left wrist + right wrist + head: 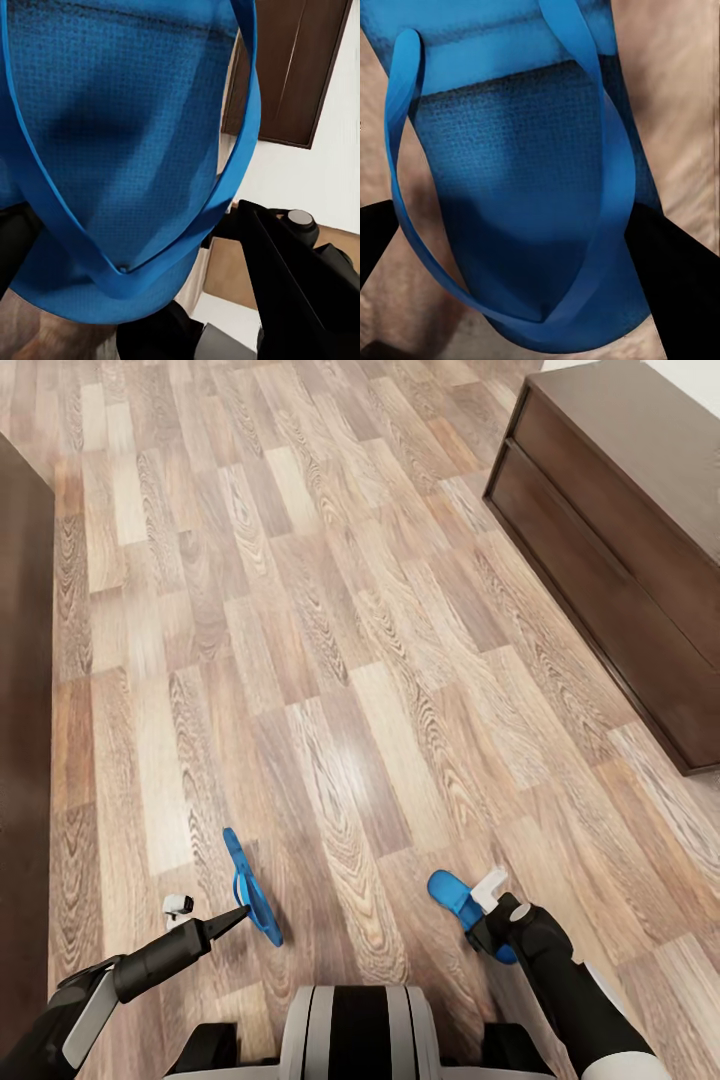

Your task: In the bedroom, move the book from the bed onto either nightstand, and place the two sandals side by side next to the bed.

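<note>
Light-brown wood-plank floor fills room; dark wood cabinet at far right, dark furniture edge at left, both cut off by frame. Left gripper pinches one blue sandal, held on edge above floor. Right gripper clamps second sandal, toe end partly hidden behind gripper. Wrist views: sandal soles and thong straps close up, fingers partly hidden.
</note>
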Controlling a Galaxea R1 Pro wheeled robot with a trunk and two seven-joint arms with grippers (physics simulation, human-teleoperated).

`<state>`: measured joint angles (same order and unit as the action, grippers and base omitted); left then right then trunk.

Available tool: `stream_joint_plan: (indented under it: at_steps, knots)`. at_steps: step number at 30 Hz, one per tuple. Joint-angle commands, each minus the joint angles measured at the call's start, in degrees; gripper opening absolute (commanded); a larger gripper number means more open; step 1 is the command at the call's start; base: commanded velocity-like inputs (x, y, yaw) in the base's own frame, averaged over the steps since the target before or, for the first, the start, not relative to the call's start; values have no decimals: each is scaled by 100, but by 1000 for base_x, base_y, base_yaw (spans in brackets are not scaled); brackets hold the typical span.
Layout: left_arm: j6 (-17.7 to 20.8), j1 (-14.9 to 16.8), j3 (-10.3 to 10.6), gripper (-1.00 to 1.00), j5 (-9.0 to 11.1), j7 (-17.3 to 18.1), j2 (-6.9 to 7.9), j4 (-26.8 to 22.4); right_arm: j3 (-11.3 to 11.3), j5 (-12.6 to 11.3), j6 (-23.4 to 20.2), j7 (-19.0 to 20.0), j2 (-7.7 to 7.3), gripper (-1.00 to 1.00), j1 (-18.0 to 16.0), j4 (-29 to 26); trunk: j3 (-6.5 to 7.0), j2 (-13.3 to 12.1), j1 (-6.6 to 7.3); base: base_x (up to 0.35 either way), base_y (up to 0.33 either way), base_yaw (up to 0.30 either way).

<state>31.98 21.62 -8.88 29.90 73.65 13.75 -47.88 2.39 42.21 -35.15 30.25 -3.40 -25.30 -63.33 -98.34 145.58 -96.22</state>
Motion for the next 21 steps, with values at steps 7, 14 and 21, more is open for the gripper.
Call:
stream_joint_plan:
  at_steps: [7,14,21]
  knots:
    - [30,0,0,-100,-6,-17,-3,-2,-481,-39,-82,129,-9,-100,-2,-566,153,-8,19,0,0,0]
    - [15,-1,-12,-100,-19,-2,25,-2,-2984,-1629,-778,1949,-252,-100,5,-1394,308,-18,37,0,0,0]
    - [-342,-38,-1,-100,-566,-3,118,287,-4589,-1823,-972,4107,-767,-100,56,-1309,463,-27,55,0,0,0]
